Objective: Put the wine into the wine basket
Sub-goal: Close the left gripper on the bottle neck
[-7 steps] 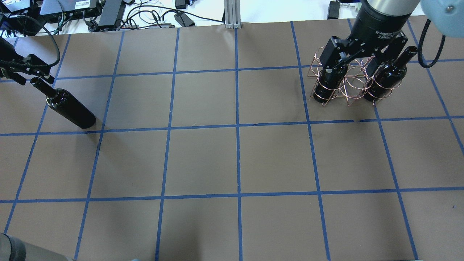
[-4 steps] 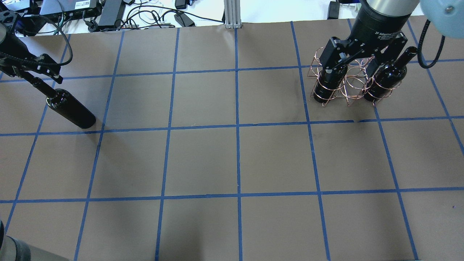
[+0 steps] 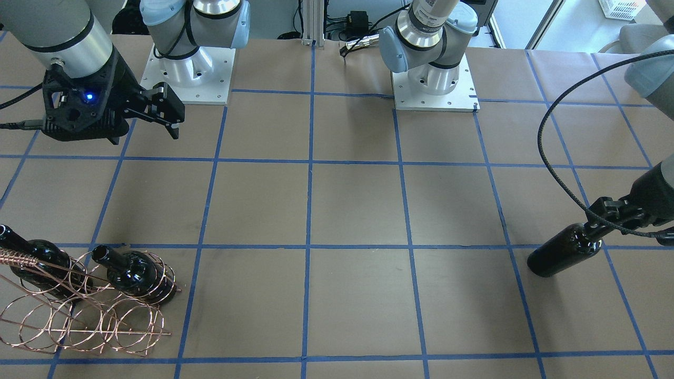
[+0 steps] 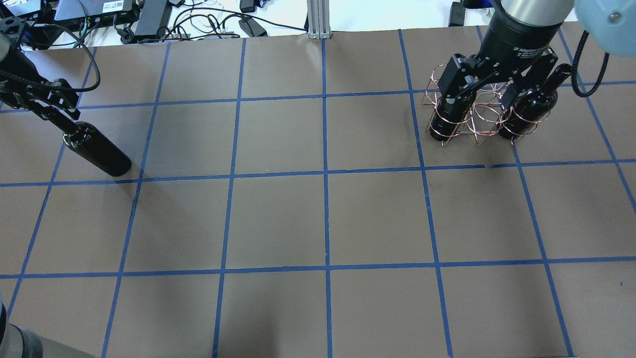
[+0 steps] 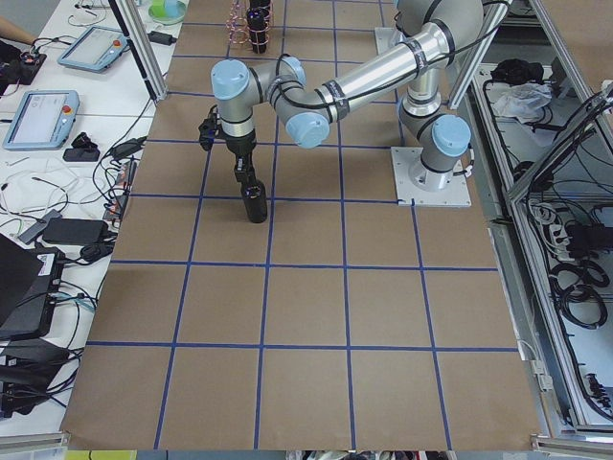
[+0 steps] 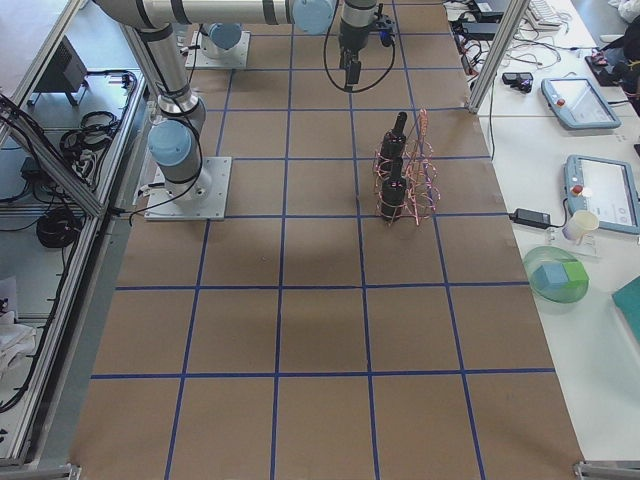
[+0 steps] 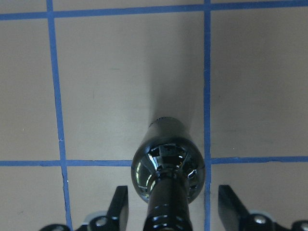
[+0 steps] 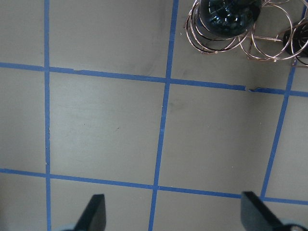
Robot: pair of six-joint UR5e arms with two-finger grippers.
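Observation:
A dark wine bottle [image 4: 99, 155] stands upright on the brown paper at the table's left; it also shows in the front view [image 3: 561, 255]. My left gripper [image 4: 52, 107] is open around its neck. In the left wrist view the fingers [image 7: 120, 207] stand apart from the neck [image 7: 168, 211] on both sides. The copper wire basket [image 4: 481, 119] stands at the far right and holds two dark bottles [image 4: 449, 117] [image 4: 529, 107]. My right gripper [image 4: 492, 82] hangs beside the basket and higher than it, open and empty, its fingers [image 8: 96, 211] wide apart.
Blue tape lines grid the brown paper. Cables and power bricks [image 4: 149, 20] lie beyond the far edge. The arm bases [image 3: 434, 79] stand on white plates at the robot side. Tablets and a bowl [image 6: 555, 275] sit on a side bench.
My left gripper has begun to close around the left bottle's neck, which now hides the mouth. The right gripper has stayed still beside the basket. The bottles have not moved.

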